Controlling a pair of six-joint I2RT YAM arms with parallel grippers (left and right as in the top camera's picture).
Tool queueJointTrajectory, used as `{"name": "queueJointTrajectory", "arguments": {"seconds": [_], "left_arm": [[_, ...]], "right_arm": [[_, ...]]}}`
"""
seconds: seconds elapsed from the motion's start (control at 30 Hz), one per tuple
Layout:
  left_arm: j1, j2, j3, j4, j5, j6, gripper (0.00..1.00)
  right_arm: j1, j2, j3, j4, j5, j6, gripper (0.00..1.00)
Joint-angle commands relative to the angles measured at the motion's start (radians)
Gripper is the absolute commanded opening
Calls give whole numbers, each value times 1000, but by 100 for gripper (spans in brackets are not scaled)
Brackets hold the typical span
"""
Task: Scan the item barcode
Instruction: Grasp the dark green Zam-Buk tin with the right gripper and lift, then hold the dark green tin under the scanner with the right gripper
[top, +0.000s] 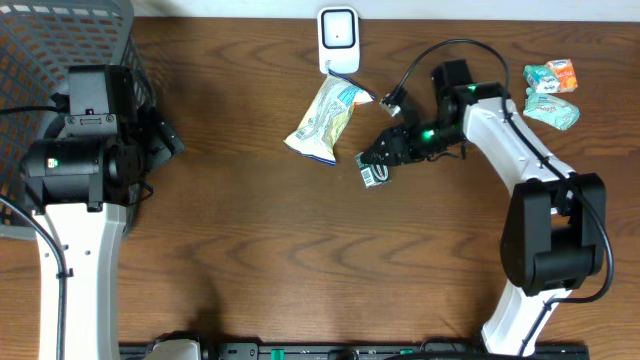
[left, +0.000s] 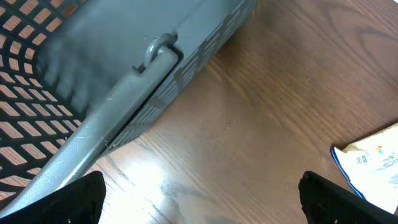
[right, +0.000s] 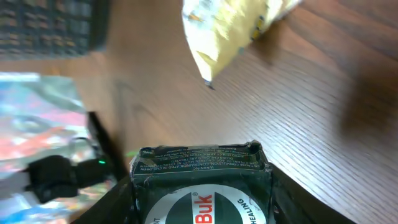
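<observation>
At nine o'clock on the brown wooden table (top: 250, 260), the left gripper (left: 202, 200) hangs with its jaws spread as wide as they go and holding nothing, just beside the grey plastic mesh basket (left: 124, 93).

The basket fills the ten o'clock corner. No item shows in the parts of it that are visible, though the arm hides much of it from above.

At twelve o'clock stands the white upright barcode scanner (top: 337, 35), with the yellow-and-white crinkled snack bag (top: 325, 120) lying loose just below it.

Right of centre, the right gripper (top: 392, 148) is closed on the dark green box, which is the item to be scanned. The box sits between the two fingers with its free end pointing away toward the lower left in the overhead view. It is clear of the tabletop.

To do this step well:
- Carry the box up toward twelve o'clock and pass over or around the snack bag rather than brushing it.
- Turn the printed code squarely to the scanner's face.
- A pale patch at the box's free end in the overhead view may be the code, but it is too small to read.
- Keep the fingers off that patch and hold the box steady.

At two o'clock, two pale green and orange wrapped snacks (top: 552, 92) lie well apart from the work.
</observation>
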Motion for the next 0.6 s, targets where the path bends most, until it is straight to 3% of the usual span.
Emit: {"name": "queueJointTrajectory", "arguments": {"seconds": [0.0, 0.33, 0.57], "left_arm": [[8, 4, -3, -3, -13, -16, 98], [8, 4, -3, -3, -13, -16, 98], [8, 4, -3, -3, -13, -16, 98]], "right_arm": [[-30, 1, 22, 35, -254, 11, 39], [-80, 1, 22, 111, -667, 11, 40], [-81, 1, 23, 223, -673, 112, 38]]}}
